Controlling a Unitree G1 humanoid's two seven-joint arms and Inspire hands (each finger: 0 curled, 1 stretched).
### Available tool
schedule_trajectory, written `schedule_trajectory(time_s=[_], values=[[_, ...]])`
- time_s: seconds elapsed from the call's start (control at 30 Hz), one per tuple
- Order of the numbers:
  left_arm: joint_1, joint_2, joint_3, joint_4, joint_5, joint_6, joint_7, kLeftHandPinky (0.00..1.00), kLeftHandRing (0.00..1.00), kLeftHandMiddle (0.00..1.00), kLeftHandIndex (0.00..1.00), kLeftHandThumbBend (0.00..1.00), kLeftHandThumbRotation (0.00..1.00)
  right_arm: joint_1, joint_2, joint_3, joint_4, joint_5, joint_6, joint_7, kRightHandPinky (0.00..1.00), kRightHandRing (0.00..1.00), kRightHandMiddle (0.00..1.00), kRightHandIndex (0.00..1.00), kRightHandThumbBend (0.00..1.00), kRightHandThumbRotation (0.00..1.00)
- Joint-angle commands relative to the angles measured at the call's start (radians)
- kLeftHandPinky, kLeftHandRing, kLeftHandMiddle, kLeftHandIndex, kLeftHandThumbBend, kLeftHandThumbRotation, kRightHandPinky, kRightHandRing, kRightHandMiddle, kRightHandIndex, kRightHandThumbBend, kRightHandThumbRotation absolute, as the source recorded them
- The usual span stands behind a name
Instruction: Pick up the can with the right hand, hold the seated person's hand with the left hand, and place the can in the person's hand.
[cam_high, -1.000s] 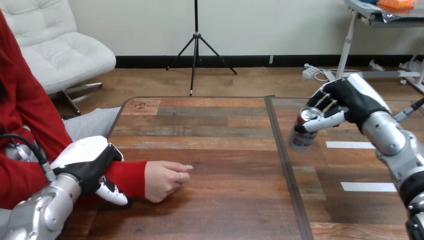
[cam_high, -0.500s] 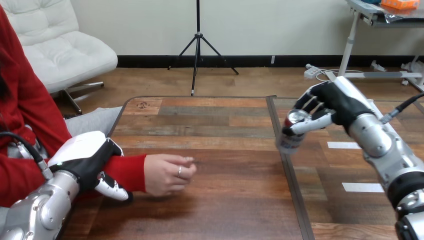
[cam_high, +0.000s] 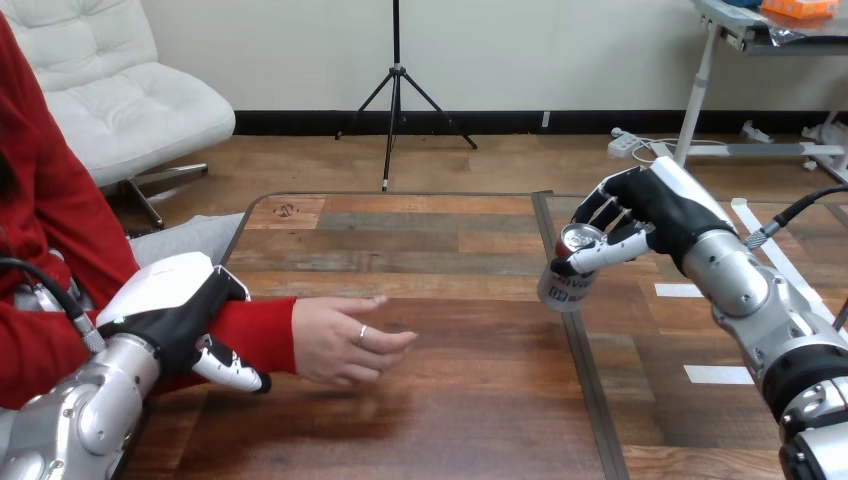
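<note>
My right hand (cam_high: 660, 205) is shut on a small can (cam_high: 568, 272), which hangs tilted above the table near its centre seam, silver top facing me. At the left, my left hand (cam_high: 180, 315) has its fingers and thumb curled round the person's red-sleeved wrist (cam_high: 250, 335). The person's hand (cam_high: 345, 340) lies just above the wooden table (cam_high: 430, 420), fingers loosely spread and pointing right. A wide gap separates the can from the person's hand.
A dark seam (cam_high: 565, 320) runs front to back through the table. Two white tape strips (cam_high: 720, 374) lie on the right half, under my right arm.
My right hand has carried the can leftward and a little lower, toward the seam. The person's hand has uncurled its fingers and reached further right, with my left hand following on the wrist.
</note>
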Motion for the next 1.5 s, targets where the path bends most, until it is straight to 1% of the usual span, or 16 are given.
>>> schedule_trajectory(time_s=[0.0, 0.1, 0.4, 0.57, 0.77, 0.87, 1.0, 1.27, 1.47], values=[[-0.1, 0.005, 0.073, -0.145, -0.029, -0.068, 0.069, 0.17, 0.23, 0.3, 0.32, 0.74, 0.0, -0.057, 0.013, 0.001, -0.064, 0.003, -0.002, -0.031, 0.36, 0.42, 0.46, 0.47, 0.79, 0.0], [-0.102, 0.005, 0.076, -0.154, -0.029, -0.06, 0.064, 0.17, 0.23, 0.3, 0.33, 0.73, 0.0, -0.058, 0.019, 0.001, -0.064, 0.005, -0.001, -0.031, 0.36, 0.42, 0.46, 0.47, 0.79, 0.0], [-0.103, 0.003, 0.086, -0.168, -0.039, -0.076, 0.069, 0.17, 0.23, 0.31, 0.33, 0.74, 0.0, -0.062, 0.037, 0.004, -0.061, 0.002, 0.001, -0.035, 0.33, 0.39, 0.44, 0.46, 0.79, 0.0], [-0.105, 0.006, 0.088, -0.164, -0.04, -0.1, 0.083, 0.18, 0.24, 0.31, 0.33, 0.74, 0.0, -0.064, 0.049, 0.004, -0.061, 0.003, 0.001, -0.037, 0.31, 0.38, 0.43, 0.46, 0.79, 0.0], [-0.108, 0.005, 0.089, -0.155, -0.046, -0.116, 0.087, 0.18, 0.24, 0.32, 0.33, 0.75, 0.0, -0.068, 0.061, 0.005, -0.064, 0.003, 0.005, -0.035, 0.31, 0.38, 0.43, 0.46, 0.79, 0.0], [-0.108, 0.003, 0.091, -0.158, -0.047, -0.111, 0.081, 0.19, 0.25, 0.32, 0.33, 0.75, 0.0, -0.069, 0.067, 0.006, -0.07, 0.003, 0.005, -0.034, 0.32, 0.38, 0.43, 0.46, 0.79, 0.0], [-0.108, -0.003, 0.092, -0.172, -0.044, -0.089, 0.067, 0.19, 0.25, 0.32, 0.33, 0.74, 0.0, -0.072, 0.076, 0.008, -0.076, 0.001, 0.001, -0.038, 0.31, 0.38, 0.42, 0.46, 0.79, 0.0], [-0.111, -0.009, 0.092, -0.174, -0.045, -0.089, 0.065, 0.2, 0.26, 0.33, 0.34, 0.73, 0.0, -0.075, 0.091, 0.01, -0.088, -0.001, -0.01, -0.039, 0.29, 0.36, 0.41, 0.45, 0.8, 0.0], [-0.116, -0.014, 0.087, -0.177, -0.04, -0.079, 0.06, 0.2, 0.26, 0.33, 0.34, 0.72, 0.0, -0.078, 0.102, 0.008, -0.096, 0.002, -0.02, -0.033, 0.29, 0.36, 0.41, 0.44, 0.8, 0.0]])
